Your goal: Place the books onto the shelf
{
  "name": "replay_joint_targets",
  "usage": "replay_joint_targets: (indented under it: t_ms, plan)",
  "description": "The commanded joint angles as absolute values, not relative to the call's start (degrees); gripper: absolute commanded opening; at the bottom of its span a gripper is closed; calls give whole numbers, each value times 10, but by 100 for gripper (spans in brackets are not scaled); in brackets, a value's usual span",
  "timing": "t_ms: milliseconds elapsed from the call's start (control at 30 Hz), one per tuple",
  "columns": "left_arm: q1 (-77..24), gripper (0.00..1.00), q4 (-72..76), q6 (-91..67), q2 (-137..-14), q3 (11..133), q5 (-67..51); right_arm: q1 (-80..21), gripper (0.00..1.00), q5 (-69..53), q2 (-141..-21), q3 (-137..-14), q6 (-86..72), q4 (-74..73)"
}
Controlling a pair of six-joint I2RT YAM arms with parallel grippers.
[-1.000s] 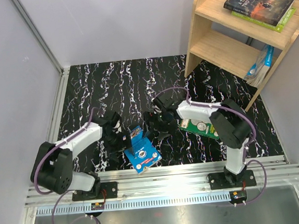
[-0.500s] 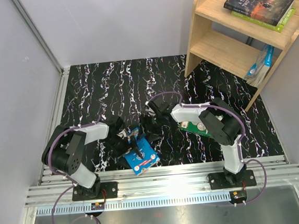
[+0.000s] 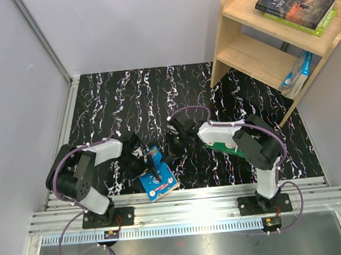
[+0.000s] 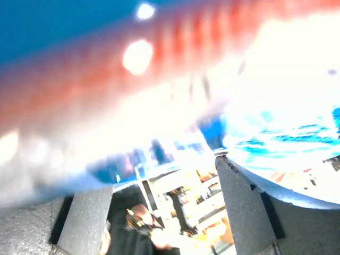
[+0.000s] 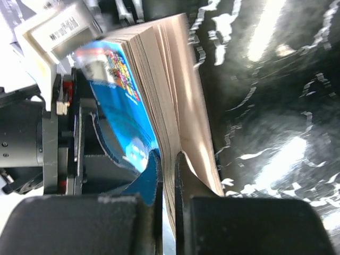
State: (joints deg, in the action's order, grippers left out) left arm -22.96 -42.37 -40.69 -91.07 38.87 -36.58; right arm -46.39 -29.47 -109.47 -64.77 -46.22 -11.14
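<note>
Blue book [image 4: 69, 21], a washed-out blur

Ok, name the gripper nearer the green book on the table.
Right: right gripper, clamping the blue book, is left of the green book; left gripper lies beyond the blue book.

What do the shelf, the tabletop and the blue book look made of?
The shelf looks like pale, matte, bare wood with faint grain. The tabletop is black with white veins, marble-look, probably a printed sheet or laminate, and it reflects the lights. The blue book has a glossy paper cover and a cream paper page block.
</note>
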Motion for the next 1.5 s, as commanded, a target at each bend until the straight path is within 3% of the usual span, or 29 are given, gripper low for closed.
replay_joint_targets:
  t_ms: [0,233,500,767,1467]
  plan:
    - [-208,79,-366,-381,-867,433,-308,-491,0,-335,-1038,-660,-496,-91]
    - [-130,80,-404,-396,-724,460,-386,-469,0,-294,-972,-704,-509,-136]
    - [-82,80,-381,-396,-654,447,-458,-426,0,-296,-906,-705,-561,-102]
    - [-62,80,-235,-502,-618,403,-606,-407,0,-234,-839,-587,-648,37]
    - [-62,80,-284,-450,-632,414,-575,-346,0,-250,-790,-497,-766,207]
